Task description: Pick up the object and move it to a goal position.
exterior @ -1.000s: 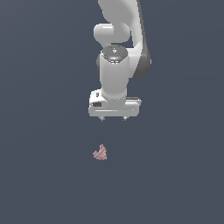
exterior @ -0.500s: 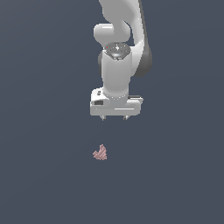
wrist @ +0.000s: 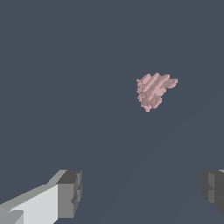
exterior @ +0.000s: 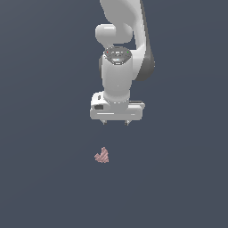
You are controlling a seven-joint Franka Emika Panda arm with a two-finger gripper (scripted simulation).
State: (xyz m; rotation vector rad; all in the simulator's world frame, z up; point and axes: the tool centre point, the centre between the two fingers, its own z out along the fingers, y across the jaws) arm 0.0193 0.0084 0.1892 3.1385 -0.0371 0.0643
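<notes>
The object (exterior: 102,156) is a tiny dusty-pink, spiky, ridged lump lying on the dark grey floor. My white gripper (exterior: 116,123) hangs above it and slightly toward the exterior view's right, pointing straight down, well apart from it. Its two short fingertips stand wide apart with nothing between them. In the wrist view the object (wrist: 154,90) lies ahead of the open gripper (wrist: 142,192), whose grey pads (wrist: 70,192) frame bare floor.
Only the plain dark grey floor (exterior: 44,178) surrounds the object. The white arm (exterior: 122,40) rises above the gripper out of the exterior view's top.
The gripper has sunk a little toward the floor. The object has not moved.
</notes>
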